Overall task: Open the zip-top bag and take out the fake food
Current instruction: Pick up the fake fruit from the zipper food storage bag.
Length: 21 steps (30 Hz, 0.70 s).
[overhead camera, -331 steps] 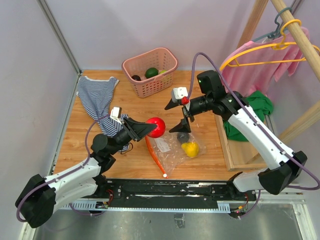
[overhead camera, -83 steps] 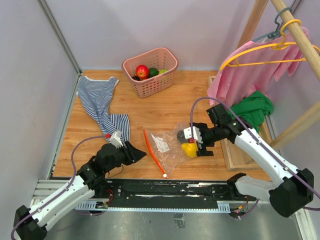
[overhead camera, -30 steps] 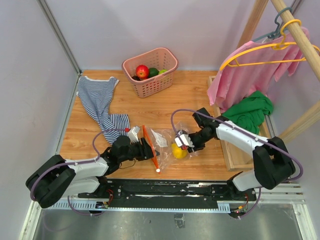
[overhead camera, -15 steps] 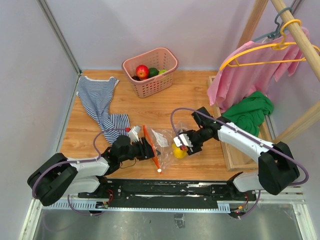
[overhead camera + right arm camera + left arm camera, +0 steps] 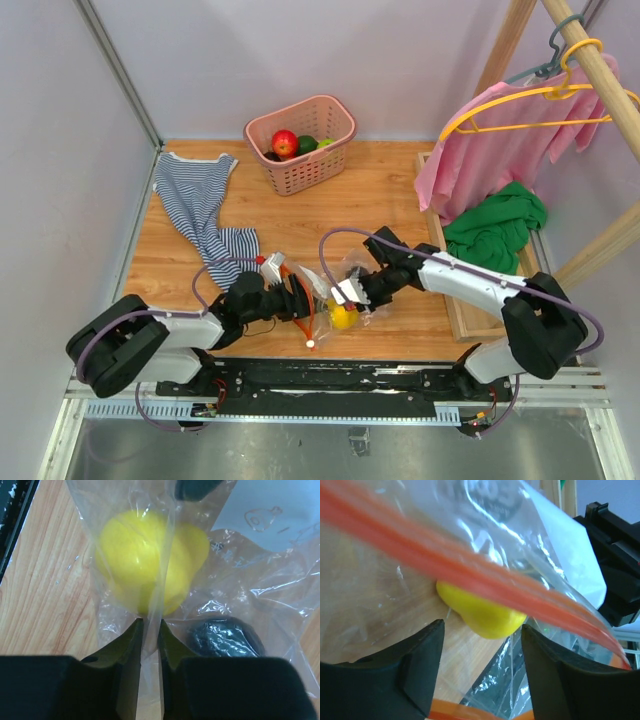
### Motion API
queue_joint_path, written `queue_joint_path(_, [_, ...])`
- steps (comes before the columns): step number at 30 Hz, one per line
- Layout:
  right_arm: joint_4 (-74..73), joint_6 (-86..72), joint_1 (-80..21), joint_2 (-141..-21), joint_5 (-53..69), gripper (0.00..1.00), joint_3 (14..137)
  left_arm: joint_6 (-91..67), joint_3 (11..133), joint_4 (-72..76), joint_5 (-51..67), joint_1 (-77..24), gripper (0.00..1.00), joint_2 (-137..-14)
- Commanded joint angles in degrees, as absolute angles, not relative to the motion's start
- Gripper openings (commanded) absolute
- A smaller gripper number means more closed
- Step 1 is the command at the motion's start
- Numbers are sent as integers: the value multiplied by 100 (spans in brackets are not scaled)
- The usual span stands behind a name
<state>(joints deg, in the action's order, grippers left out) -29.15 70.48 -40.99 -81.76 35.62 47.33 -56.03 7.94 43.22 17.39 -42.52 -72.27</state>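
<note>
working the bag (image 5: 352, 283) open near the front of the table (image 5: 400, 200), between the two arms, to get at the yellow fruit (image 5: 150, 565) and the dark piece (image 5: 225, 636) inside.

hold the right gripper (image 5: 148, 630) as is: nearly shut, pinching a fold of clear film just below the yellow fruit. use that pinch as the anchor and pull gently away from the mouth, not upward, to avoid dragging the whole bag. bring the left gripper (image 5: 481, 640), spread wide and gripping nothing, onto the orange zip strip (image 5: 470, 575) crossing just ahead of it, then close on one lip only. avoid catching both lips, for fear of sealing the mouth again. go slow with such thin, slippery film, likely to slide out of a light pinch.

cannot tell the state of the zip along its whole length: blurred in the left wrist view, bunched under the arms from above. judging by a second orange edge low between the left fingers, probably parted at that spot. cannot tell one layer from two in the pinched fold. dark piece mostly hidden from above by the right gripper. no way of ruling out other pieces deeper in the bag.
</note>
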Motion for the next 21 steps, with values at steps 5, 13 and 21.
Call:
queue_joint_path(5, [-2649, 6055, -4458, -8519, 3407, 11, 4959, -5704, 1026, 4783, 1738, -4518, 78, -7592])
queue_joint_path(13, [-2906, 5936, -4434, -8393, 3259, 25, 5091, -5697, 993, 4594, 1665, -4570, 80, -7496])
queue_joint_path(21, [-3063, 6521, -4372, -7458, 4033, 63, 4667, -5596, 982, 4122, 1571, -4570, 80, -7041])
